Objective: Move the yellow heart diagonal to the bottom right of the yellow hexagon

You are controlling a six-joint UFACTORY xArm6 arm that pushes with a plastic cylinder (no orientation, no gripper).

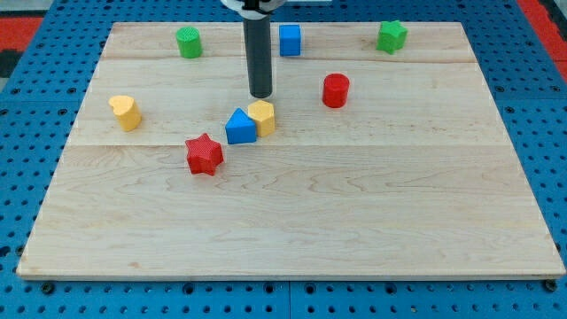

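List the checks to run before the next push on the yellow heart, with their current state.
1. Yellow heart visible, unobstructed: ok.
2. Yellow hexagon located: ok.
3. My tip near the heart: not ok, it is just above the hexagon.
4. Spot to the hexagon's bottom right free: ok.
5. Straight path from the heart free: not ok, blue triangle and red star lie between.
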